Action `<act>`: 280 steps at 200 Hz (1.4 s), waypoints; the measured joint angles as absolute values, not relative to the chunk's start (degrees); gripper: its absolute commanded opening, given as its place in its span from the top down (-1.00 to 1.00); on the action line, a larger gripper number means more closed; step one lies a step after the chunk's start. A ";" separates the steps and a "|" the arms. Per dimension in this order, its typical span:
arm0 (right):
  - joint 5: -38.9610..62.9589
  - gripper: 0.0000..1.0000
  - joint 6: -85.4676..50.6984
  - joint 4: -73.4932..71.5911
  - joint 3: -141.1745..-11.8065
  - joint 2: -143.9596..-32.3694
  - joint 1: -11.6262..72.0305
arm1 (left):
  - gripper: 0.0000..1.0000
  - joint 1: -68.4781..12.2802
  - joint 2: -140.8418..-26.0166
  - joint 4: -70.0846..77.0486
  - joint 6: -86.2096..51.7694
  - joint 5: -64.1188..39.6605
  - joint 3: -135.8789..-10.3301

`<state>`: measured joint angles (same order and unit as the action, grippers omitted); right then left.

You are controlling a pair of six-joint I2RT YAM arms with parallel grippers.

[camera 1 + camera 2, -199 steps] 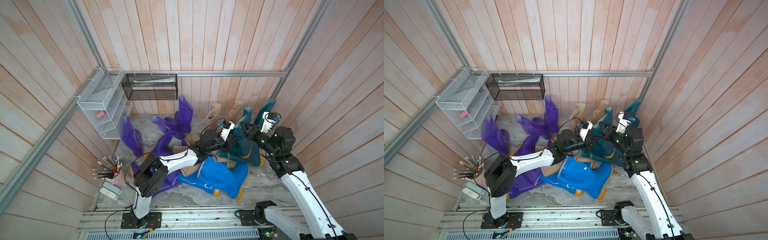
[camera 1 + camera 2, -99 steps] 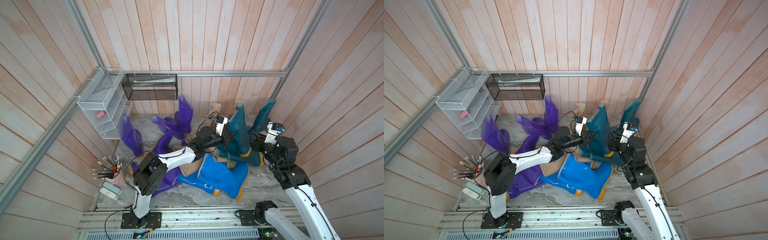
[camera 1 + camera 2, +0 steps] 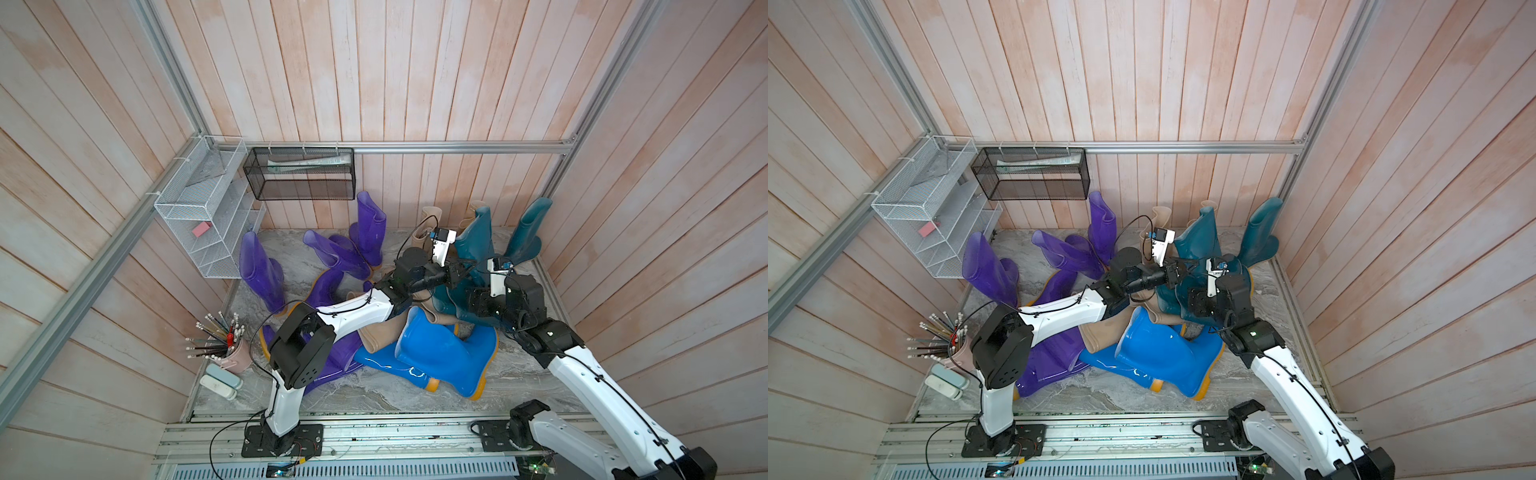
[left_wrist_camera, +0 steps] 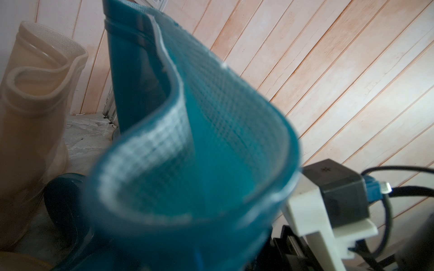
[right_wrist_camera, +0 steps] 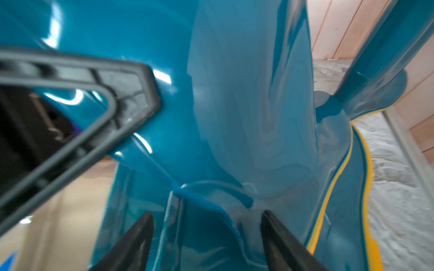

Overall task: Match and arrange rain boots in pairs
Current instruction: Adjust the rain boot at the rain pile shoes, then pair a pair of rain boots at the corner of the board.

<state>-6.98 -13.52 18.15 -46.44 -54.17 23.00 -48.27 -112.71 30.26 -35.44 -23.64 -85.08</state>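
The left end effector (image 3: 462, 272) is closed tight on the shaft of a teal boot (image 3: 476, 239). I judge this from the boot's open mouth right up against the left wrist camera. The grip sits high on the shaft, which holds the tall, floppy boot upright with its mouth up instead of letting it tip into the heap.

The right end effector (image 5: 206, 234) stands wide open close against the same boot, near the ankle. A fold of teal rubber lies between its fingertips, but nothing is clamped. My reading is that one arm steadies the boot so the other can take a lower, firmer hold.

A second teal boot (image 3: 528, 232) stands against the right-hand wall nearby. It looks like the likely partner, which would explain why the held boot is upright on that side of the tabletop (image 3: 374, 399).

Beige boots (image 3: 428, 216) stand at the back wall just behind. Blue boots (image 3: 436, 357) lie on their sides at the front, overlapping a fallen beige one. Purple boots (image 3: 365, 226) stand or lean at the back left, loosely grouped rather than lined up. Most of the pairing is not yet done
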 measured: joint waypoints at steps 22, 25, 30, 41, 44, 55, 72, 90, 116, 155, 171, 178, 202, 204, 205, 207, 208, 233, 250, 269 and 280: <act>-12.60 -0.39 -13.41 16.71 -46.37 -56.23 23.66 | 1.00 -48.27 -112.71 30.20 -35.86 -23.77 -85.10; -13.52 -0.33 -13.50 16.23 -46.26 -56.42 23.64 | 1.00 -48.27 -112.71 30.20 -35.86 -23.79 -85.08; -14.92 -0.24 -13.39 15.42 -46.00 -56.58 23.64 | 1.00 -48.27 -112.71 30.20 -36.05 -23.83 -85.08; -17.43 0.13 -12.49 13.98 -45.28 -56.66 23.66 | 1.00 -48.27 -112.71 30.20 -36.27 -23.99 -85.10; -17.89 0.24 -13.15 13.43 -45.08 -56.66 23.68 | 1.00 -48.27 -112.71 30.17 -36.29 -23.99 -85.10; -18.96 0.48 -11.86 12.10 -44.64 -56.82 24.29 | 1.00 -48.34 -112.71 30.02 -36.47 -23.99 -85.08; -19.22 0.98 -10.92 10.44 -44.51 -57.36 24.56 | 1.00 -48.38 -112.71 29.98 -36.60 -23.94 -85.10; -18.96 1.00 -10.13 9.39 -44.51 -57.84 24.71 | 0.51 -48.29 -112.71 29.85 -36.80 -23.77 -85.10; -21.32 1.00 -10.11 8.82 -44.51 -57.74 23.59 | -0.01 -47.90 -112.31 30.55 -37.15 -25.69 -85.10; -24.91 1.00 -10.81 9.15 -44.27 -54.78 21.65 | -0.23 -46.89 -108.47 31.75 -37.98 -28.84 -85.06; -25.23 1.00 -11.00 9.74 -44.27 -53.71 20.84 | -0.23 -46.44 -105.51 32.32 -38.00 -29.78 -84.51; -25.21 1.00 -11.11 10.09 -44.29 -53.36 20.73 | -0.23 -46.22 -103.96 32.42 -37.93 -29.98 -84.14; -24.38 1.00 -10.87 11.51 -45.25 -53.17 20.25 | -0.23 -45.56 -98.37 32.75 -36.99 -30.11 -81.62; -24.25 1.00 -10.87 11.70 -45.52 -53.19 20.12 | -0.23 -45.47 -97.91 32.80 -36.91 -30.13 -81.28; -24.18 1.00 -10.87 11.75 -45.58 -53.21 20.08 | -0.23 -45.45 -97.73 32.80 -36.86 -30.13 -81.17; -24.03 1.00 -10.83 11.92 -45.84 -53.25 19.97 | -0.23 -45.39 -97.19 32.77 -36.71 -30.13 -80.73; -23.86 1.00 -10.81 12.05 -46.04 -53.28 19.84 | -0.23 -45.32 -96.79 32.80 -36.62 -30.09 -80.47; -19.88 1.00 -10.44 13.61 -49.98 -53.78 16.53 | -0.23 -44.07 -90.56 32.75 -35.40 -29.67 -74.61; -15.53 1.00 -10.55 13.74 -52.36 -54.24 12.97 | -0.23 -42.68 -87.11 32.53 -34.92 -29.12 -70.61; -11.35 1.00 -11.07 13.15 -54.39 -55.46 9.13 | -0.23 -41.23 -84.05 31.88 -34.46 -28.08 -66.81; -9.37 1.00 -11.62 12.45 -55.55 -56.80 7.42 | -0.24 -40.66 -82.52 31.16 -34.17 -27.64 -65.04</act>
<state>-9.37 -11.62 12.45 -55.55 -56.80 7.42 -40.66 -82.52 31.16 -34.17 -27.64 -65.04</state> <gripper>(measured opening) 0.061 0.617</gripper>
